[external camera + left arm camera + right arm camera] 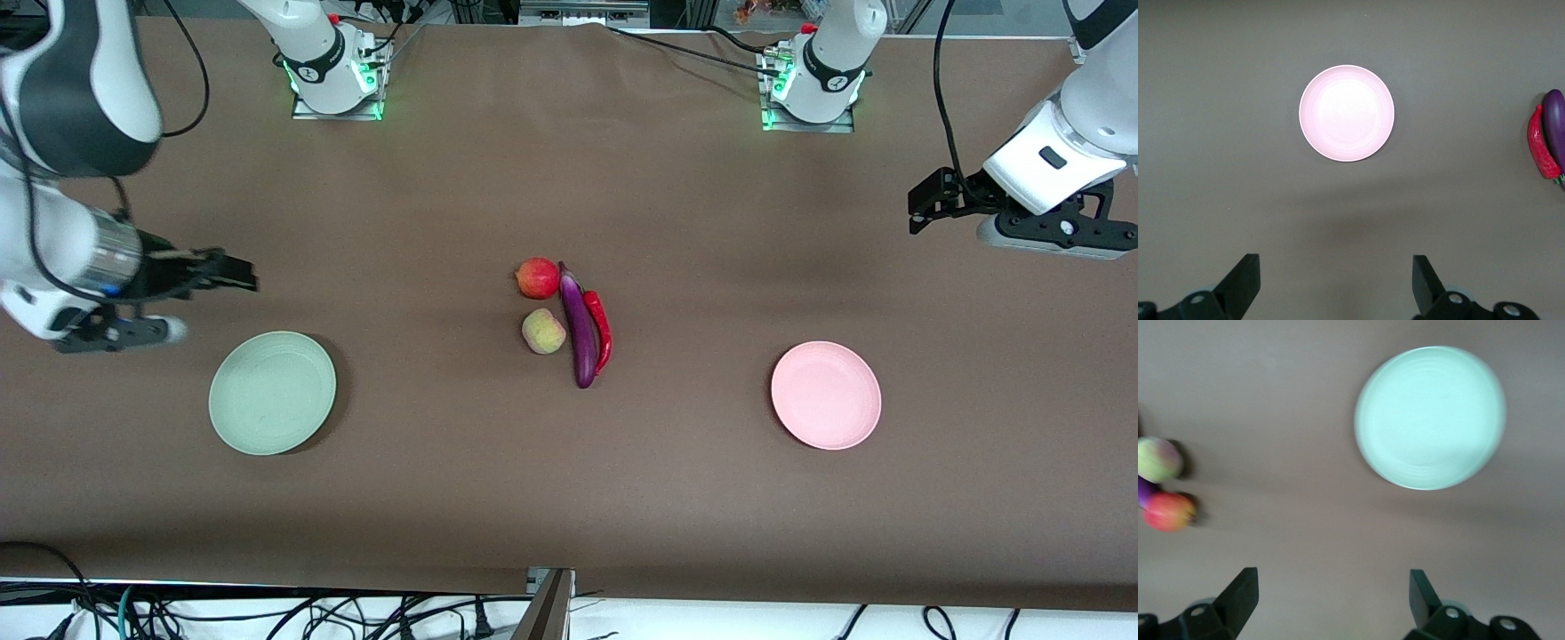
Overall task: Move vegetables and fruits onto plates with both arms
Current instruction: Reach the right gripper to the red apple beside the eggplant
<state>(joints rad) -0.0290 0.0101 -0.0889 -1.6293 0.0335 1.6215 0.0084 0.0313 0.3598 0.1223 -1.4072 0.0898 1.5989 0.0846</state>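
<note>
The red apple (pixel 537 277), the yellowish-green peach (pixel 543 331), the purple eggplant (pixel 579 333) and the red chili (pixel 599 329) lie together at the table's middle. The pale green plate (pixel 272 392) sits toward the right arm's end and the pale pink plate (pixel 826 395) toward the left arm's end; both are empty. My right gripper (pixel 238 272) is open and empty, up over bare table beside the green plate (pixel 1430 417). My left gripper (pixel 923 206) is open and empty, up over bare table at the left arm's end, with the pink plate (pixel 1347 113) in its view.
The brown table top runs wide around the plates. The two arm bases (pixel 336 76) (pixel 811 84) stand along the table's edge farthest from the front camera. Cables and a metal post (pixel 549 604) lie past the edge nearest to that camera.
</note>
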